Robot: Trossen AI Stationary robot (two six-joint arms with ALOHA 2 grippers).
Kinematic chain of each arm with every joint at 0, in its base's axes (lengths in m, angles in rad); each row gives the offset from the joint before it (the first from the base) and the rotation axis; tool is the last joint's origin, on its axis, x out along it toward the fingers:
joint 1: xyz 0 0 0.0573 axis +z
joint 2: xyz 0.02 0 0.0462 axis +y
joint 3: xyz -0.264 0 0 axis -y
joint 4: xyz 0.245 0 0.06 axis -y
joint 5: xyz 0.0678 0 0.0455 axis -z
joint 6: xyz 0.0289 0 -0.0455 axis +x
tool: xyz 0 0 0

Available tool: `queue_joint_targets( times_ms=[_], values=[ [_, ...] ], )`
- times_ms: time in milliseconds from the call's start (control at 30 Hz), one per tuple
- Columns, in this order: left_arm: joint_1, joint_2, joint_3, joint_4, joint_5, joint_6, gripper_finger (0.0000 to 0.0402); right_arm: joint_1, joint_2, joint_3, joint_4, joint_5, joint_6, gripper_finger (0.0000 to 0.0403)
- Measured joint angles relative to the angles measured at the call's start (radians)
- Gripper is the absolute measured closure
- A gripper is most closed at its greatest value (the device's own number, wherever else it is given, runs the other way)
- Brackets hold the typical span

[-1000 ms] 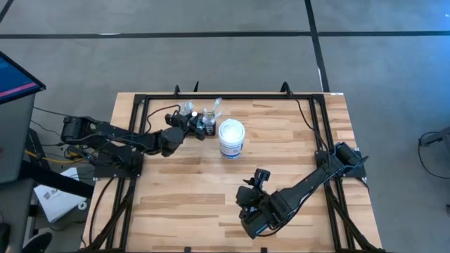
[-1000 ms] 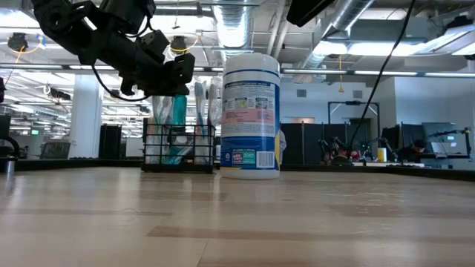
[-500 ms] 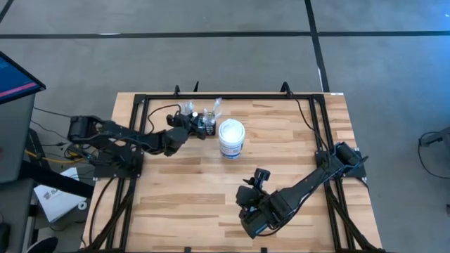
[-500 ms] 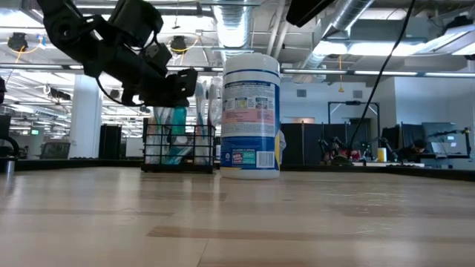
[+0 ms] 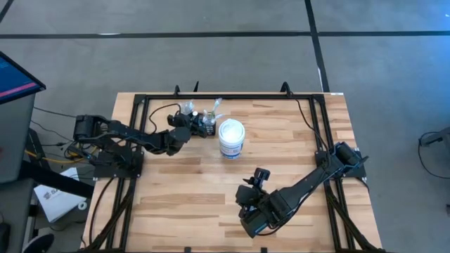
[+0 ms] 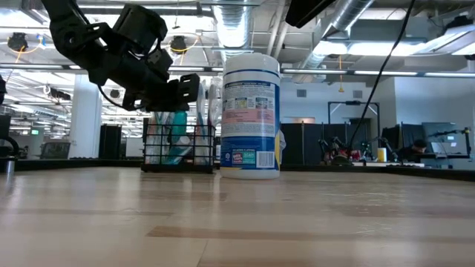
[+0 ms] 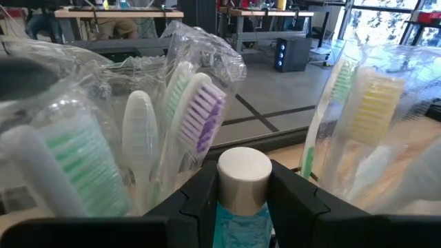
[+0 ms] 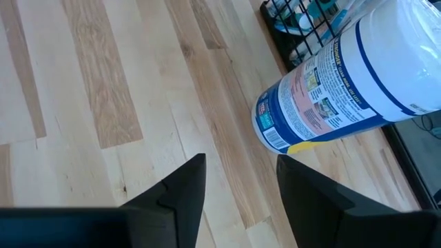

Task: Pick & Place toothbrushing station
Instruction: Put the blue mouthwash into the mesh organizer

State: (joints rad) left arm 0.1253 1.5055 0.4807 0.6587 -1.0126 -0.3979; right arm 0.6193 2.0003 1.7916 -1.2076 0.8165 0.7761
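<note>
Left gripper (image 7: 243, 196) has edged further in over the toothbrushing station (image 6: 178, 148) near the tabletop's far edge, beside the white tub (image 5: 231, 138). Its fingers now clamp a white-capped blue bottle (image 7: 244, 178) among wrapped toothbrushes (image 7: 201, 110), so the release looks ready. Right gripper (image 8: 236, 179) waits open near the front edge.
</note>
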Motion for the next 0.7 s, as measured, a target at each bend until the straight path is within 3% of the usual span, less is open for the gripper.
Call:
queue_joint_targets(
  times_ms=[700],
  values=[
    [0.023, 0.003, -0.003, 0.031, 0.004, -0.005, 0.0298, 0.0, 0.0, 0.0, 0.003, 0.0, 0.002, 0.0236]
  ],
)
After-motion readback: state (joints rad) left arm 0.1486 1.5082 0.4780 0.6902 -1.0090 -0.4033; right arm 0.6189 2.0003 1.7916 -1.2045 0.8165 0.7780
